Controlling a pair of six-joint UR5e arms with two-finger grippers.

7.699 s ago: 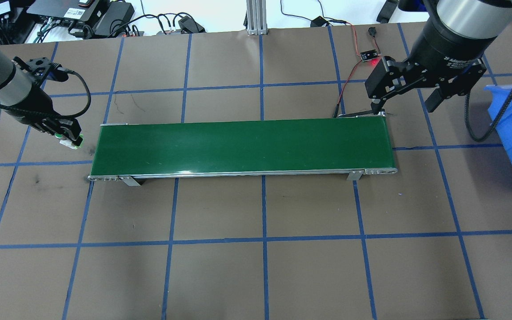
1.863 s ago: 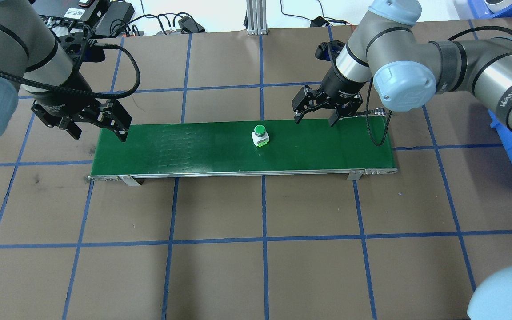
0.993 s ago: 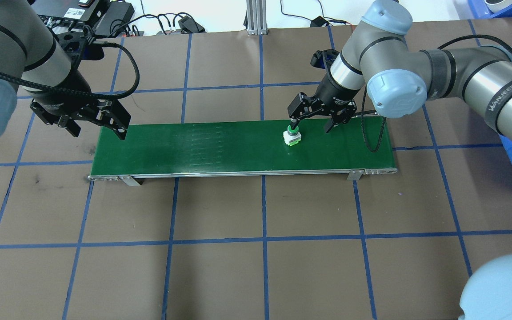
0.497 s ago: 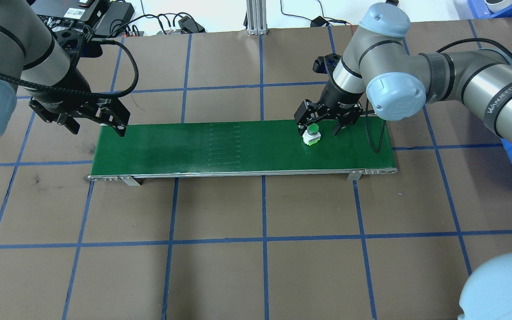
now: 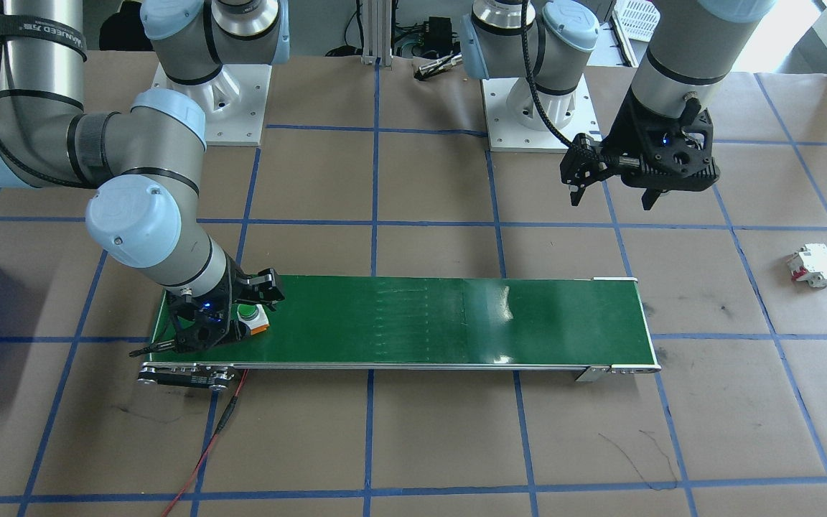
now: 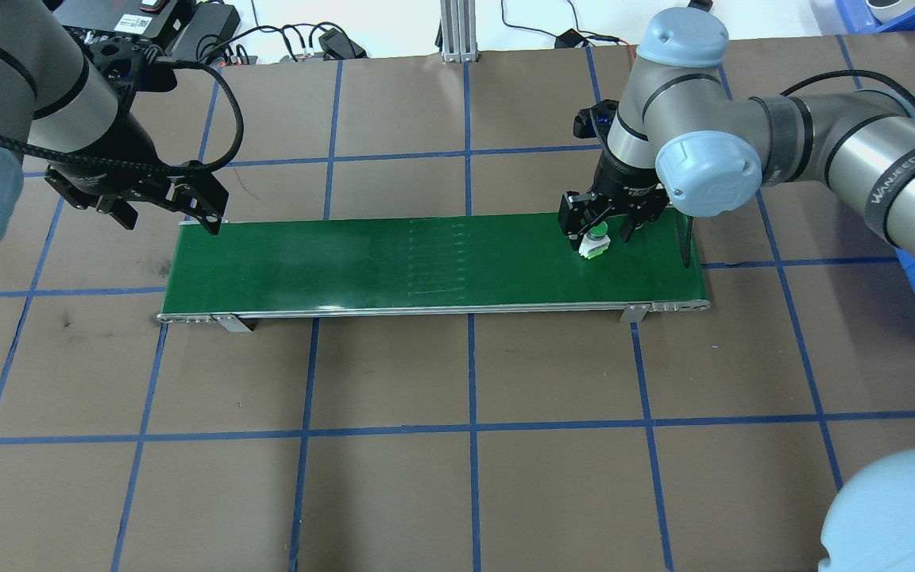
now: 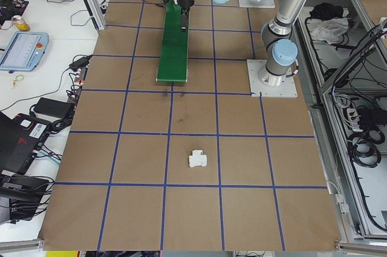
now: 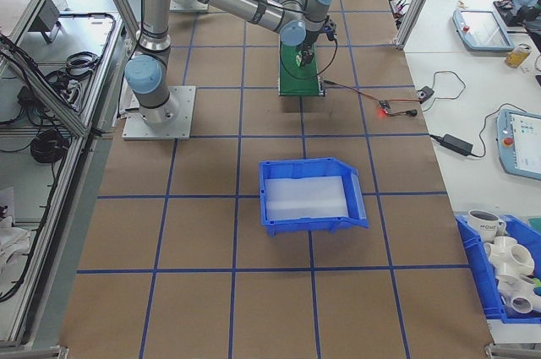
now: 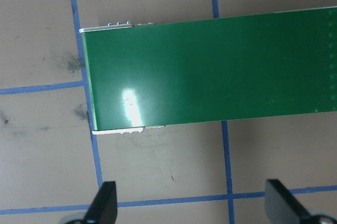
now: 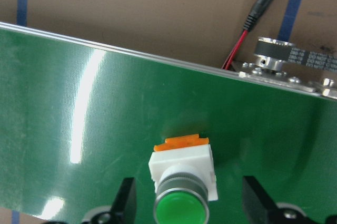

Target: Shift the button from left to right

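The button (image 6: 594, 241), green-capped on a white body with an orange base, stands on the green conveyor belt (image 6: 426, 258) near its right end. In the right wrist view the button (image 10: 183, 182) sits between the two fingers (image 10: 125, 197) with a gap on each side. My right gripper (image 6: 602, 232) is open and low over the belt, straddling the button (image 5: 248, 316). Behind the belt's left end, my left gripper (image 6: 165, 218) hangs open and holds nothing. In the left wrist view it (image 9: 192, 208) is wide apart, with the belt's left end and the table around it in sight.
A white breaker with red marks (image 5: 814, 266) lies on the table beyond the belt's left end. A blue bin (image 8: 311, 194) stands off the right end. A red wire (image 5: 205, 445) runs from the belt's motor end across the table.
The button has ridden the belt from its middle to near the right end. My right gripper followed it rightward and now straddles it. The left gripper drifted slightly back.
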